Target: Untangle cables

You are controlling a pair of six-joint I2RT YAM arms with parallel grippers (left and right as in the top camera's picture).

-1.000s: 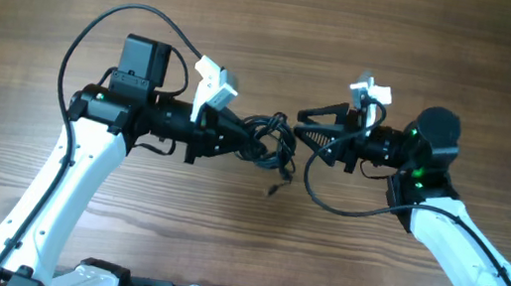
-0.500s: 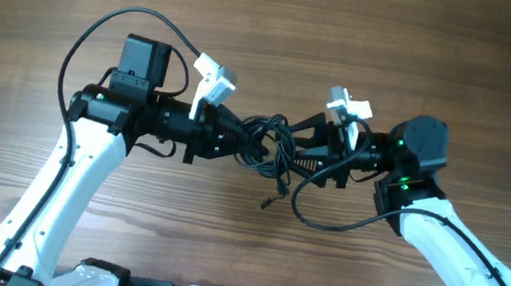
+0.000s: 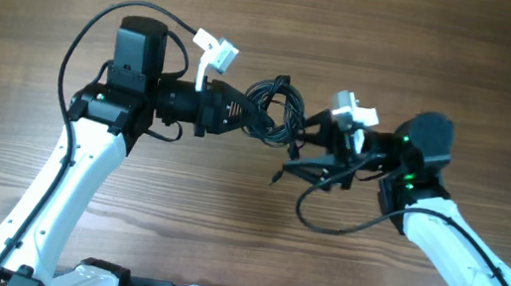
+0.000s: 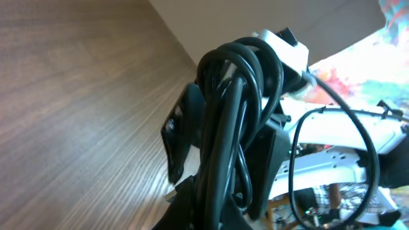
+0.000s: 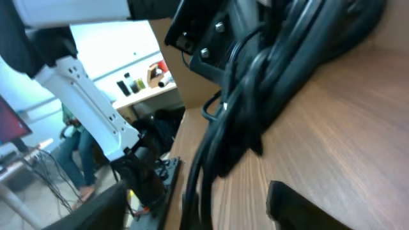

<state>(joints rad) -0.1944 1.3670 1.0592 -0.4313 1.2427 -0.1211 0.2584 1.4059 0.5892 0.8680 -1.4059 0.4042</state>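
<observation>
Black cables (image 3: 279,106), bunched, sit clamped in the left gripper (image 3: 247,117); just right of them the right gripper (image 3: 297,159) stands half spread, seemingly gripping nothing.

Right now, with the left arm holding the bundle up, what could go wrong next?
1. The left gripper is shut on the cables as one tight coil. If the open right gripper closes over several strands and pulls, the knot may tighten.
2. A loose end hangs close to the right arm's own thick cord; it could catch there.
</observation>
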